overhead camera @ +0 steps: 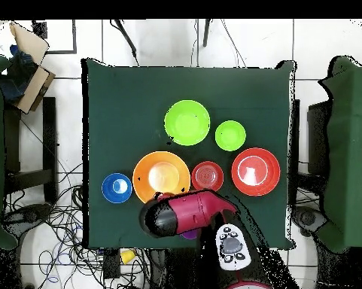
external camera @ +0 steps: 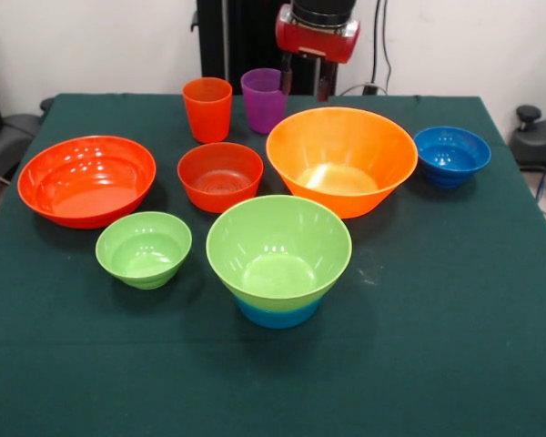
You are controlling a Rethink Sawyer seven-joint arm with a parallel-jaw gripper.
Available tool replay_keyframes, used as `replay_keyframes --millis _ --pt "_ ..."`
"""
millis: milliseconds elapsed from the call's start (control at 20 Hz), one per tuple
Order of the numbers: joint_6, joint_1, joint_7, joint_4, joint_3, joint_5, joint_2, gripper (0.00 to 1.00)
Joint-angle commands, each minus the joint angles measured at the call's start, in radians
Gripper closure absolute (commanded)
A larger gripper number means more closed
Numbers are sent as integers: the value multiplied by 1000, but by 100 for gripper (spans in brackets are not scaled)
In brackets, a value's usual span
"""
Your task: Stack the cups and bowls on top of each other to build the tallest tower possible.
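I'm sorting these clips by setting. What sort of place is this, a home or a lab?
Most likely a robotics lab: a green-covered table on a tiled floor, loose cables beside it, and a red robot arm over it.

On the dark green table (overhead camera: 123,105), a large light green plastic bowl (overhead camera: 187,122) sits near the middle. A large yellow-orange plastic bowl (overhead camera: 162,176) is near the middle too, and a red-and-black robot arm (overhead camera: 187,214) reaches in from the bottom edge.

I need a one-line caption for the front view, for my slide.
Bowls and two cups on a green table; large green bowl nested on a light blue bowl; gripper to the right of the purple cup.
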Motion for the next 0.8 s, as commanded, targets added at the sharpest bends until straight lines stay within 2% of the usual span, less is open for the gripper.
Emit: replay_keyframes --millis 50,250,350,550,800 --pt "-66 28 113 73 -29 -5 37 0" --pt "-121 11 109 87 -27 -6 75 0" --pt "-131 13 106 98 -32 -7 61 0" --pt "-142 -42 60 152 -2 -11 27 0" --pt "-212 -57 63 196 -20 -45 50 0"
